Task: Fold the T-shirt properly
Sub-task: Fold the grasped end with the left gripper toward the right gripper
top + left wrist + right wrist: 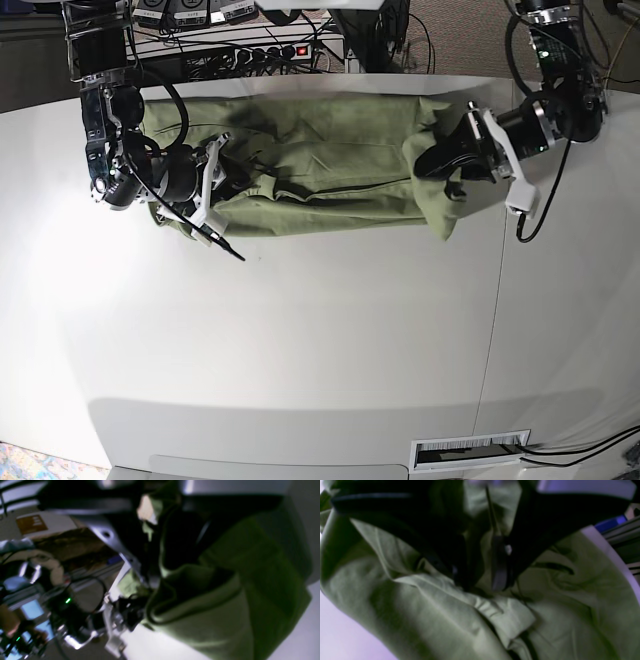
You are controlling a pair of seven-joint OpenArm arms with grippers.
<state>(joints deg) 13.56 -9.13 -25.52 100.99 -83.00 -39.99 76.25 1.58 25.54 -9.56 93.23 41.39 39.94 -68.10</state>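
Both arms are built of black, rounded joint housings with silvery metal brackets between them. The left pincer point(432, 160) has black fingers and a white plastic side plate running along the wrist; a black cable loops out from that plate. The right pincer point(228, 180) is likewise black — its white side plate shows beside a round black motor housing, and thin black cables curl over the arm. In the wrist views the fingers appear as dark, blurred wedges.
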